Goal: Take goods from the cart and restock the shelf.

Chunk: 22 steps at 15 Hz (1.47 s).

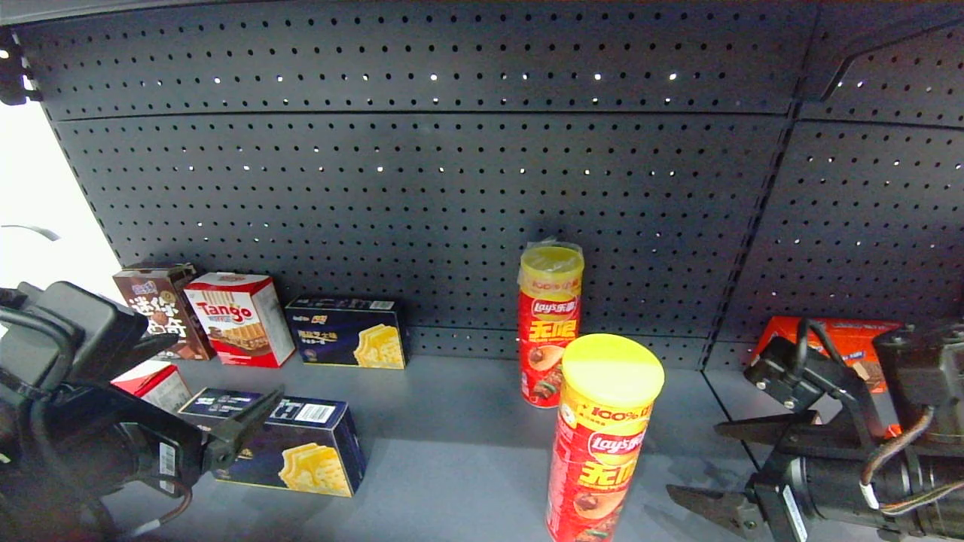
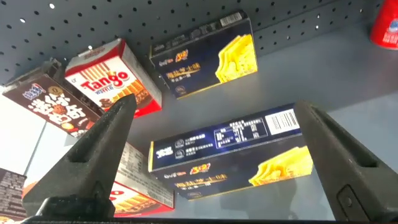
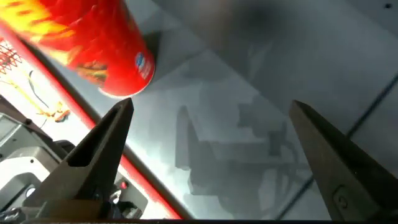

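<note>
The left fingers (image 1: pixel 241 425) are spread wide with nothing between them. Just past their tips a dark blue box (image 1: pixel 301 444) lies flat on the shelf (image 1: pixel 467 421), and in the left wrist view that box (image 2: pixel 230 155) spans the gap between the two fingers (image 2: pixel 93 162). Farther beyond the tips, against the pegboard back panel (image 1: pixel 422 188), stand a second dark blue box (image 1: pixel 350 331), a red-and-white wafer box (image 1: pixel 241 316) and a brown box (image 1: pixel 162 309). A smaller red-and-white box (image 1: pixel 154 380) lies beside the outer finger.

The right fingers (image 1: pixel 761 427) are also spread and hold nothing. The front chip can (image 1: pixel 606 444) stands upright just off their tips (its base shows near one finger (image 3: pixel 93 155) in the right wrist view). The rear chip can (image 1: pixel 550 331) stands upright farther back, near the panel.
</note>
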Motion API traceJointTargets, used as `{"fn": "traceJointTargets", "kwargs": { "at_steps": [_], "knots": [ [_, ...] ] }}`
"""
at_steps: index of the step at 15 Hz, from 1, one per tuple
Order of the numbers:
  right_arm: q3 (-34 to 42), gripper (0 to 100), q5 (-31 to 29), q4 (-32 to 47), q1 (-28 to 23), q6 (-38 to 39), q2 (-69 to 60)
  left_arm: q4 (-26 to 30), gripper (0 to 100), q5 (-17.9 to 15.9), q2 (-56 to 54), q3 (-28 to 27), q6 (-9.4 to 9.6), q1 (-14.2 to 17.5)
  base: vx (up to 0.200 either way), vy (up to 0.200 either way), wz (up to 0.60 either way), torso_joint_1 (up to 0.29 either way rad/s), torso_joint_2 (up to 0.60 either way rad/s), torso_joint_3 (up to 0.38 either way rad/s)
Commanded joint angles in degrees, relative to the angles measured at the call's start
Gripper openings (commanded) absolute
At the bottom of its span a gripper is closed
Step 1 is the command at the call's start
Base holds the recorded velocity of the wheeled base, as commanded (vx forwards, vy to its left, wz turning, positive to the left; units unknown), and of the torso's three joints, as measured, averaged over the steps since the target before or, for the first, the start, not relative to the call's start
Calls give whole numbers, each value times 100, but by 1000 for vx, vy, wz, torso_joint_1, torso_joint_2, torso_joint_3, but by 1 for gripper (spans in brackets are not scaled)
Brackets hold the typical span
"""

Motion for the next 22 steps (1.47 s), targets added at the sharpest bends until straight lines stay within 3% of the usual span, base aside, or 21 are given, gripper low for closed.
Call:
{"fn": "traceJointTargets", "kwargs": {
  "at_steps": [1, 9, 22],
  "knots": [
    [-134, 100, -66, -19, 14, -6, 404, -14, 100, 2, 66, -36, 8, -11, 0, 0, 0, 0, 0, 0],
    [-705, 100, -84, -19, 304, -6, 1019, -58, 100, 2, 251, -291, 8, -11, 0, 0, 0, 0, 0, 0],
    [-661, 100, -84, -28, 594, -6, 1098, -58, 100, -7, 242, -265, -9, -11, 0, 0, 0, 0, 0, 0]
  ]
}}
